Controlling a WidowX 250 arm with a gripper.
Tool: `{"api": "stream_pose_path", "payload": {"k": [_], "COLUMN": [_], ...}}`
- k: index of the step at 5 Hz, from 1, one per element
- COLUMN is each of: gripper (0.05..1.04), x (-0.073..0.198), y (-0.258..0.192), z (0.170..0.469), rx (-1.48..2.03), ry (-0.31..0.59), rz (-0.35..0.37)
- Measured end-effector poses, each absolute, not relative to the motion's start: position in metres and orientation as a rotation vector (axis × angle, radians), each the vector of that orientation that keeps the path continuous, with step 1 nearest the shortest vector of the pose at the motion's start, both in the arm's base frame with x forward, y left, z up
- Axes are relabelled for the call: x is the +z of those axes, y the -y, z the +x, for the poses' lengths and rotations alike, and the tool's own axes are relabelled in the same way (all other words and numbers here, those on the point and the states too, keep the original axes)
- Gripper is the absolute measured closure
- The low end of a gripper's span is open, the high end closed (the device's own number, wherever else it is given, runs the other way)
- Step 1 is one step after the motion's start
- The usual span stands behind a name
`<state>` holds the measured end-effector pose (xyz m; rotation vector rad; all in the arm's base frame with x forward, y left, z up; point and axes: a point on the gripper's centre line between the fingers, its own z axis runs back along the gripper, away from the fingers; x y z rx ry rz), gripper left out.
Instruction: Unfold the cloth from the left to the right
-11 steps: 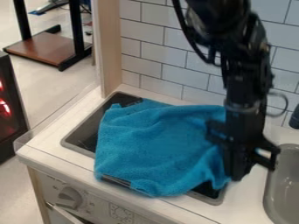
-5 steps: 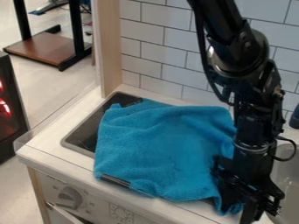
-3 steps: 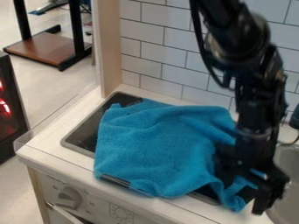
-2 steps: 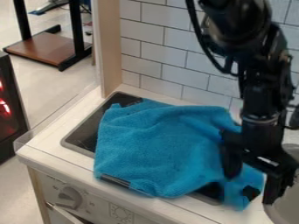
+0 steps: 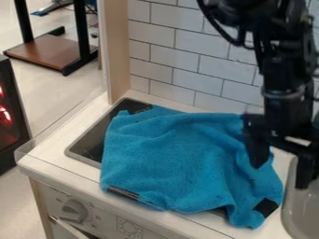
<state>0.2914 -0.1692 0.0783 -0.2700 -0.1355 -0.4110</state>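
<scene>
At the cloth's (image 5: 174, 161) right edge, the claw (image 5: 280, 176) stands wide open, gripping nothing. Cloth covers most of the cooktop (image 5: 98, 135), near right corner over the tabletop (image 5: 53, 151). Risk: a low left finger could snag the fabric, causing a fresh fold.

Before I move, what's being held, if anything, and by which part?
Nothing: the end effector is open at the right side of the cloth.
</scene>
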Motion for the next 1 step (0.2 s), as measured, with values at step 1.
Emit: {"api": "stream_pose_path", "payload": {"k": [1], "gripper": [0.085], "x": [0.0918], "y": [0.1686], "z": [0.2949], "rx": [-0.408], "ry": [0.166], "rz": [-0.264]}}
